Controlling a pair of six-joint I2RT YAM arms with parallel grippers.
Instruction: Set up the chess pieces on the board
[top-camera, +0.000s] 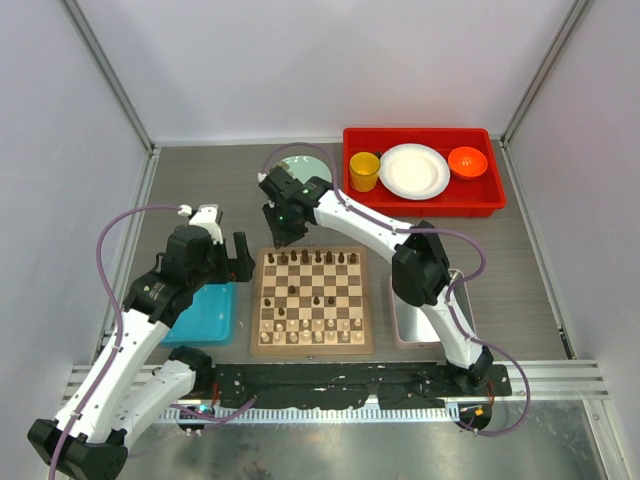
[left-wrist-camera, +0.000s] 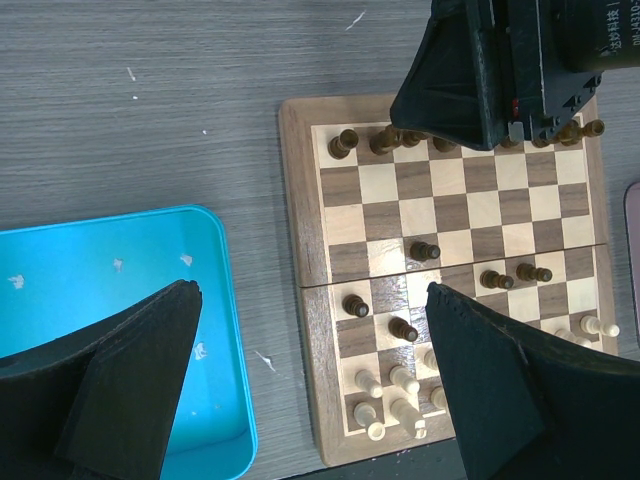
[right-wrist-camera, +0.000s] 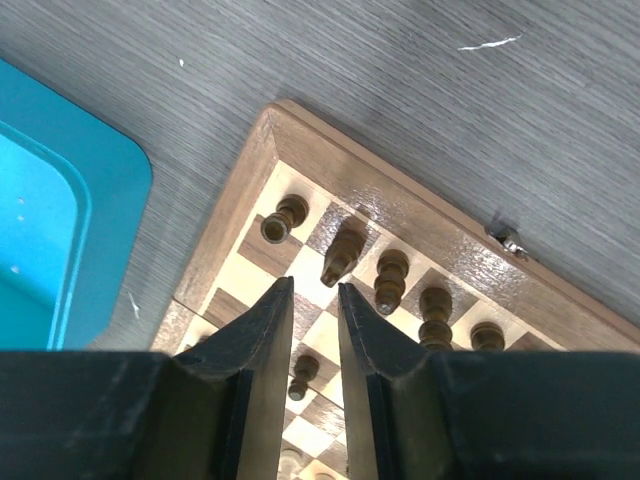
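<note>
The board (top-camera: 259, 312) lies at the table's middle, between the two arms. Dark chess pieces (top-camera: 310, 258) line its far row, and several more stand scattered mid-board. Pale pieces (top-camera: 312, 331) fill the two near rows. My right gripper (top-camera: 283, 236) hovers over the far left corner of the board (right-wrist-camera: 250, 190). Its jaws (right-wrist-camera: 315, 285) stand a narrow gap apart with nothing between them, just short of a dark piece (right-wrist-camera: 342, 255). My left gripper (left-wrist-camera: 313, 290) is wide open and empty above the left border of the board (left-wrist-camera: 300, 200), near dark pieces (left-wrist-camera: 385, 395).
A blue tray (top-camera: 205, 312) lies left of the board. A red bin (top-camera: 420, 205) at the back right holds a yellow cup (top-camera: 364, 171), a white plate (top-camera: 414, 171) and an orange bowl (top-camera: 467, 162). A pale tray (top-camera: 415, 335) lies under the right arm.
</note>
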